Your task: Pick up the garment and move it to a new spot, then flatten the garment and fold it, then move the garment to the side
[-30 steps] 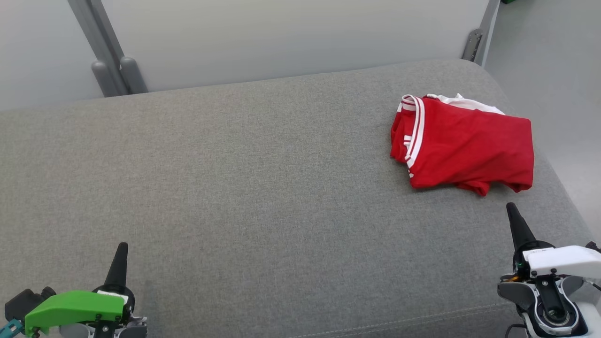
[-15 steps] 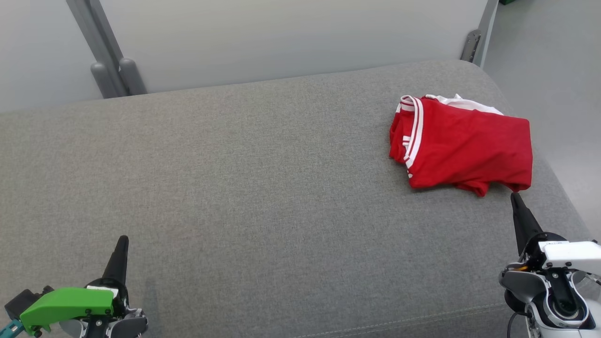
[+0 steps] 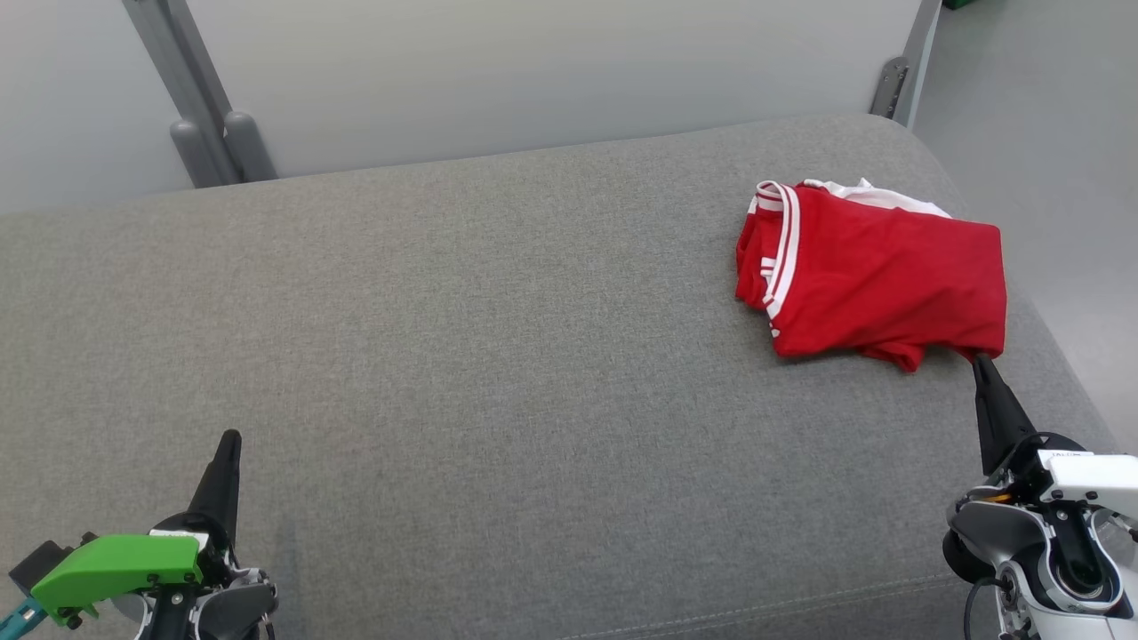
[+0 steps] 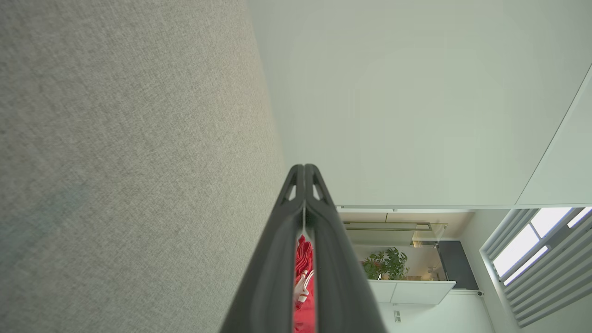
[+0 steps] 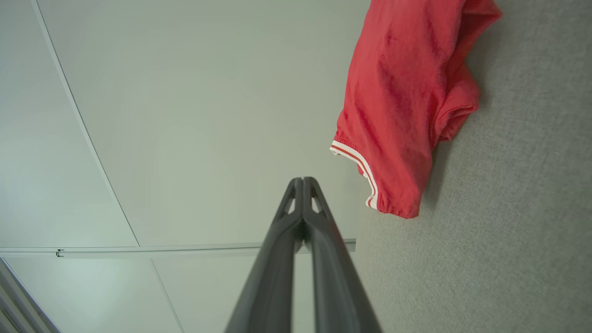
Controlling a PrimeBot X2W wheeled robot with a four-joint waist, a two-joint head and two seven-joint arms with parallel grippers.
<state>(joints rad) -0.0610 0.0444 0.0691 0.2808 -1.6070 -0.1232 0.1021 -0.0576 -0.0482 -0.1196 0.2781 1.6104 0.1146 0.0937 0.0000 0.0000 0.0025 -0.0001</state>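
The garment [image 3: 876, 276] is a red shirt with white stripes, folded into a compact bundle near the far right end of the grey cushion [image 3: 498, 356]. My right gripper [image 3: 981, 363] is shut and empty, its tip just at the garment's near right corner. In the right wrist view the garment [image 5: 407, 101] lies up and to the right of the shut gripper [image 5: 303, 180]. My left gripper [image 3: 230, 438] is shut and empty at the near left, far from the garment. Its wrist view shows its tips [image 4: 304, 167] closed, with a sliver of the red garment [image 4: 304, 259] behind them.
A pale wall panel [image 3: 551, 71] with grey posts [image 3: 204, 133] runs behind the cushion. The cushion's rounded right edge [image 3: 1058, 356] drops to a light floor. Bare grey fabric spans the middle and left.
My right gripper has moved forward until its tip reaches the garment's near corner. My left gripper has edged forward a little. The garment has stayed in place.
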